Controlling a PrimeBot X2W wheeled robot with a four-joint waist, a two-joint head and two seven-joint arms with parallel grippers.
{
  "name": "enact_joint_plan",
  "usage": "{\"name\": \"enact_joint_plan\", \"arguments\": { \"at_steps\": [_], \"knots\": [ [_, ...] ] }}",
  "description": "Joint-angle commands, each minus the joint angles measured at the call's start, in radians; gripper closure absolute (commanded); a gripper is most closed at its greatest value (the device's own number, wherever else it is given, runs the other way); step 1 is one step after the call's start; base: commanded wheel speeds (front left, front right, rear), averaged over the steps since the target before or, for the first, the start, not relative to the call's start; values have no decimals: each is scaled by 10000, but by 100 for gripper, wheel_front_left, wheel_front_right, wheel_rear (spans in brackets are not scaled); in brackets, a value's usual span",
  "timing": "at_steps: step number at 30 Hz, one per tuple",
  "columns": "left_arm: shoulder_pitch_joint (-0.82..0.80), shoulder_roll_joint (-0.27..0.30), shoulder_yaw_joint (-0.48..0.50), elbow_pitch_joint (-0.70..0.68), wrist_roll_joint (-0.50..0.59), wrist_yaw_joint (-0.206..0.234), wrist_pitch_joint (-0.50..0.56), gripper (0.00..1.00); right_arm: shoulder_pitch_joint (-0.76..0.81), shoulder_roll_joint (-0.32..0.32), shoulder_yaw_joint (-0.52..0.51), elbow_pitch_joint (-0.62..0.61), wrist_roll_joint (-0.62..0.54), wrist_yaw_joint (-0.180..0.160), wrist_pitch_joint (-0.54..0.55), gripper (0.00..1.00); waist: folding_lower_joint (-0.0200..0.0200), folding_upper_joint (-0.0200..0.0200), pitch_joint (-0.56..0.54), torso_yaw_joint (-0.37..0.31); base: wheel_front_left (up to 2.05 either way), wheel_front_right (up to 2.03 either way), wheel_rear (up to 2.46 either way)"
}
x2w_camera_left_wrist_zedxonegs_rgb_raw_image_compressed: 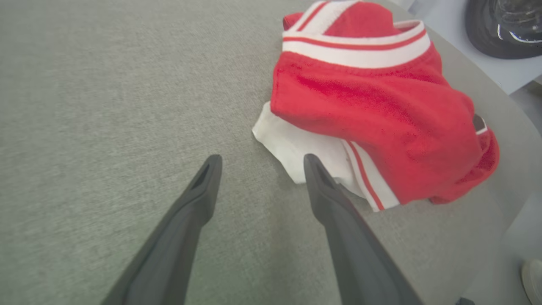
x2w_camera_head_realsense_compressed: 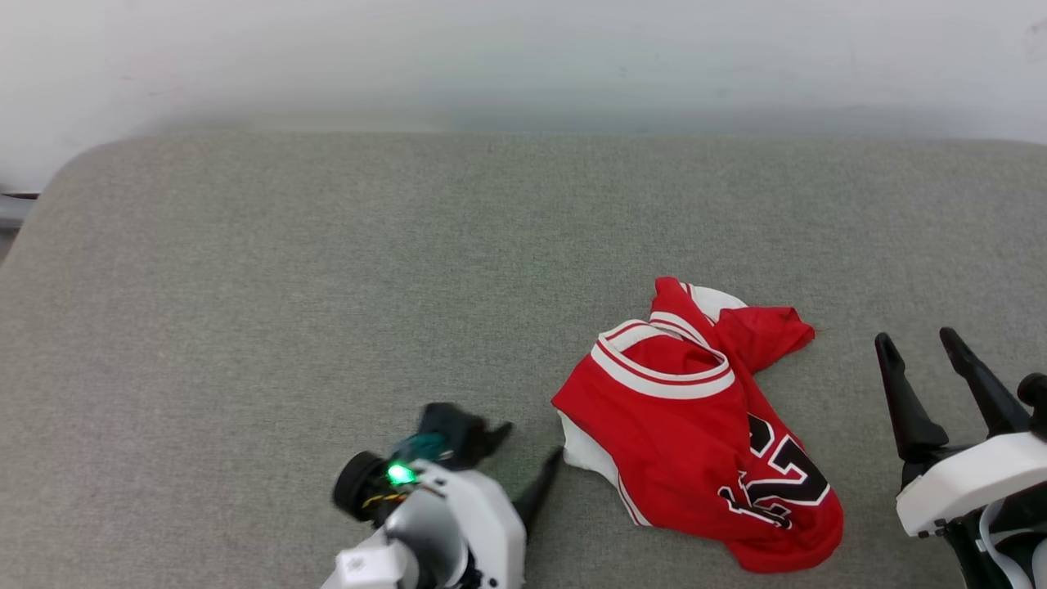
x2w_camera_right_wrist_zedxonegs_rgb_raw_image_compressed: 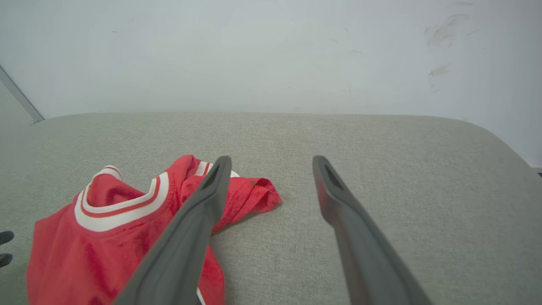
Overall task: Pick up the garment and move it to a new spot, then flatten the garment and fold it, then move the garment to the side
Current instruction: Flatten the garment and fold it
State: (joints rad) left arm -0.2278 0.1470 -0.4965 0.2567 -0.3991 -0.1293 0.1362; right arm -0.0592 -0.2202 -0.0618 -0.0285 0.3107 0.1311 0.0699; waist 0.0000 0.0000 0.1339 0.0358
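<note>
The left gripper [x2w_camera_head_realsense_compressed: 519, 462] is down low by the camera. Its jaws are spread wide with nothing in them. One finger tip is just beside the white sleeve of the shirt [x2w_camera_head_realsense_compressed: 695, 417]. A small green light [x2w_camera_head_realsense_compressed: 401, 473] glows on that arm. The right gripper [x2w_camera_head_realsense_compressed: 916, 343] is at the other side, apart from the shirt, and its jaws are spread wide and empty too. The shirt lies crumpled on the grey desk [x2w_camera_head_realsense_compressed: 327, 286], between the two grippers and a bit right of the middle. It is red, with a red-and-white striped collar and black numbers facing up. A white wall [x2w_camera_head_realsense_compressed: 523, 57] stands behind the desk.
</note>
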Motion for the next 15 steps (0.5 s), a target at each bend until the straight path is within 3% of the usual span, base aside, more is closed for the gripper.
{"name": "enact_joint_plan", "arguments": {
  "at_steps": [1, 6, 15],
  "knots": [
    [-254, 70, -226, -114, -215, -16, 664, 0, -176, 25, -22, 19, -64, -7, -50, 0, 0, 0, 113, -69, 0, 0, 0],
    [-1258, 228, -639, -357, -532, 82, 2978, 0, -354, 84, 90, -4, -144, -7, -52, 0, 0, 0, 493, -273, 0, 0, 0],
    [-2171, 1, -1001, 192, -320, 229, 3971, 0, -580, 188, 237, 129, -257, -7, -99, 0, 0, 0, 1034, -734, 0, 0, 0]
  ]
}}
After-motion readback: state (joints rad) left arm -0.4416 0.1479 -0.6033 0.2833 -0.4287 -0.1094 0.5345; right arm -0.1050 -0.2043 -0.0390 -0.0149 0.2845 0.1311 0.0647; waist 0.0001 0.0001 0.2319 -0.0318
